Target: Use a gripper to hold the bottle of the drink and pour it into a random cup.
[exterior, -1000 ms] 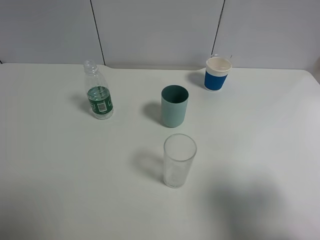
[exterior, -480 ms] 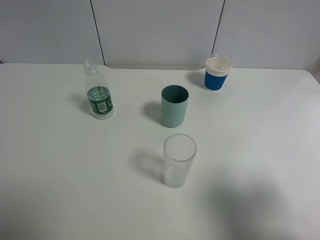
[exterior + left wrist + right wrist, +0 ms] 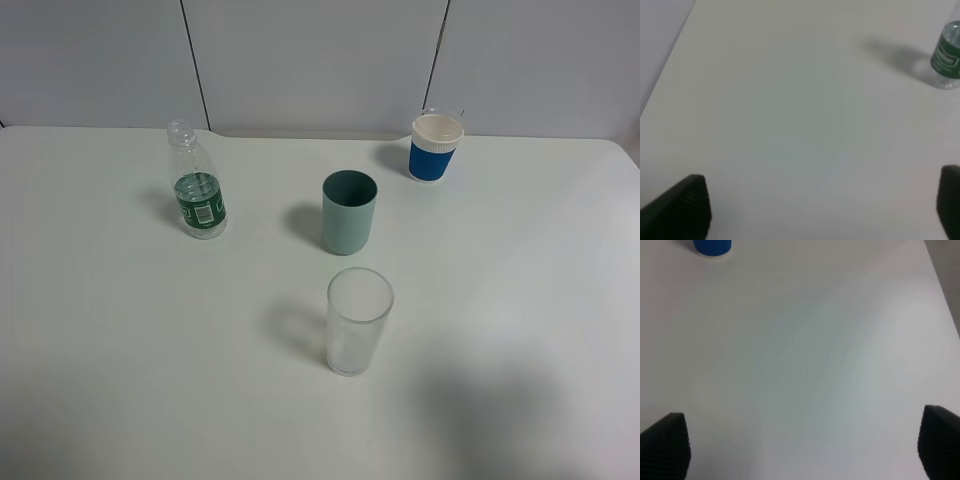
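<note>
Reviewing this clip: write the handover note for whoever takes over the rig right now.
Left pincer: open, empty, over bare table, bottle at the far edge of its wrist view.
Right pincer: open, empty.
Bottle: upright, uncapped, on the left, untouched, some drink inside.
Teal cup: upright mid-table; clear tumbler nearer the camera, blue paper cup at the back right.
Done: nothing.
Left: grasp bottle, pour into a cup.
</note>
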Controlling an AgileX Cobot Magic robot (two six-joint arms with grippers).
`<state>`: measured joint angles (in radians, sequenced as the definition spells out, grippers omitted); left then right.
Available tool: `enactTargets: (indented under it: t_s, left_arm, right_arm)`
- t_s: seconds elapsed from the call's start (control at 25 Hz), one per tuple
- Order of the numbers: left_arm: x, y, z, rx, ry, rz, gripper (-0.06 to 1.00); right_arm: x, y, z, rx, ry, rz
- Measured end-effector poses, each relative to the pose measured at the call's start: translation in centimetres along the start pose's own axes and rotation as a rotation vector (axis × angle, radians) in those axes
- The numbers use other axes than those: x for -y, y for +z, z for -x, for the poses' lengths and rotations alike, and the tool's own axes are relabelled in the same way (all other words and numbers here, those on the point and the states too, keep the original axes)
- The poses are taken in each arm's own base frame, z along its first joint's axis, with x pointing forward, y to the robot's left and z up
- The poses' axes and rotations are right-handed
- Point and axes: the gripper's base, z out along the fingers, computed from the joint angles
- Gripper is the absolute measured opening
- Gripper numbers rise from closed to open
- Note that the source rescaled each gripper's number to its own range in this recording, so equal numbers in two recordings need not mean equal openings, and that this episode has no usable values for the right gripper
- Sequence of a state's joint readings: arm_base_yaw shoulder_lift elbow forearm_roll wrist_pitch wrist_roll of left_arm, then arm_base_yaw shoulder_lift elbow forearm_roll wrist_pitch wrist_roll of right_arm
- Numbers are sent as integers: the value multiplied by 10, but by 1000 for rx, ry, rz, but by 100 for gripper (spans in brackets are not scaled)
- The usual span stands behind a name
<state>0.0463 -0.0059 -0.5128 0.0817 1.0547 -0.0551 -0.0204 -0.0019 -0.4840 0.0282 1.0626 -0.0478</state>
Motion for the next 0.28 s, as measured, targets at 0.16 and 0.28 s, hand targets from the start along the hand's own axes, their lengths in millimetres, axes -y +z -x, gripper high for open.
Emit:
enactTargets:
  t_s: [0.16, 0.28]
  left_arm:
    - [0, 0, 0, 0, 0, 0, 94]
    - [0, 0, 0, 0, 0, 0, 94]
  right_arm:
    - [0, 0, 0, 0, 0, 0]
    - [0, 0, 0, 0, 0, 0]
